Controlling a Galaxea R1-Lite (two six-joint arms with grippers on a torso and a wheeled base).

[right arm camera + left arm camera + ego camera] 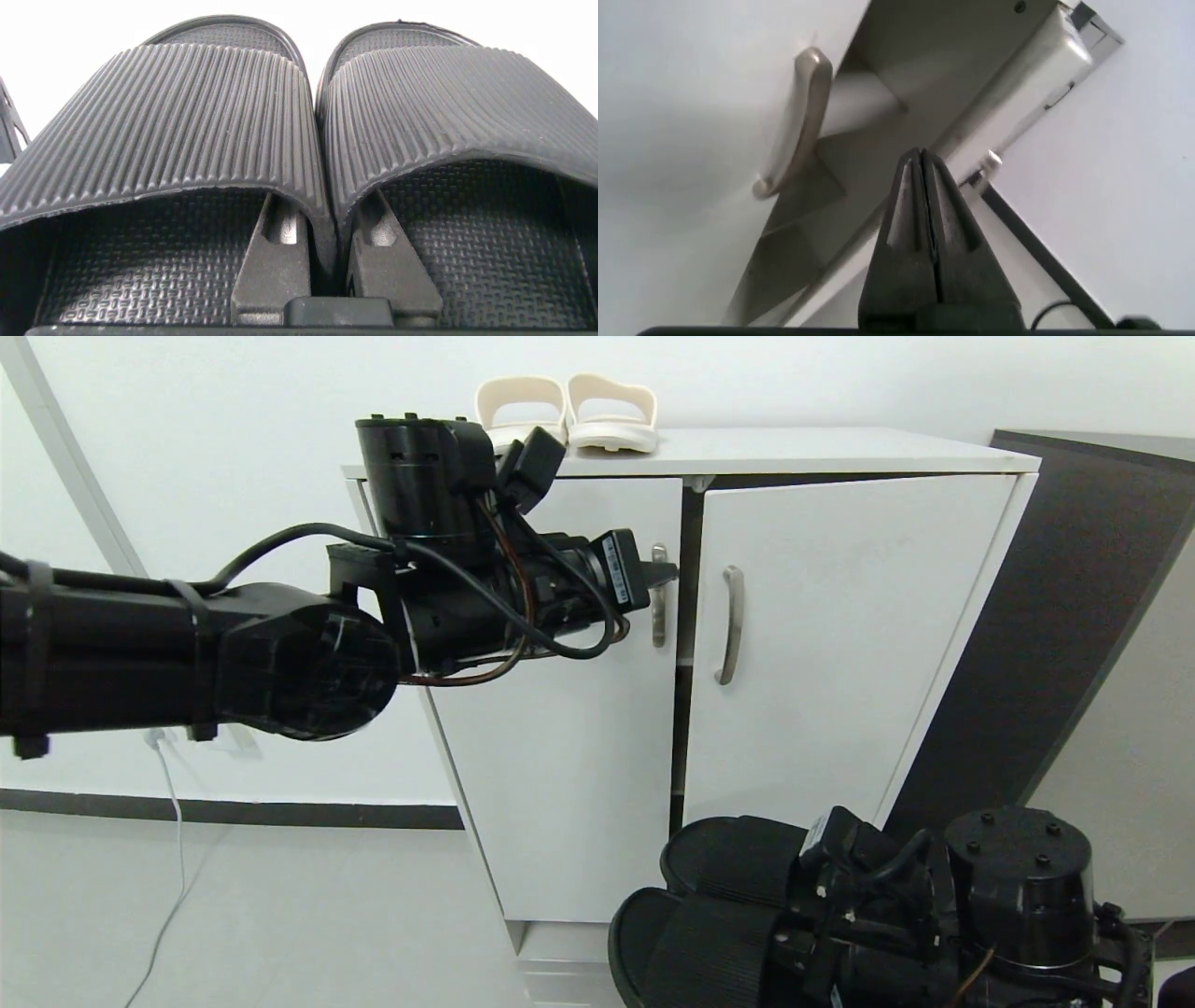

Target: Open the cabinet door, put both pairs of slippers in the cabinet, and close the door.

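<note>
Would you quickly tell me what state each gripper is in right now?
Left gripper: shut, holding nothing.
Right gripper: shut on the black slippers, one finger inside each.

Plain room, white cabinet, bare walls

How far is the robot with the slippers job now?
Done: right gripper holds the black slippers. In hand: shut left gripper is by the left door handle; doors barely parted. Left: open, store both pairs, including white slippers atop the cabinet, close.
</note>
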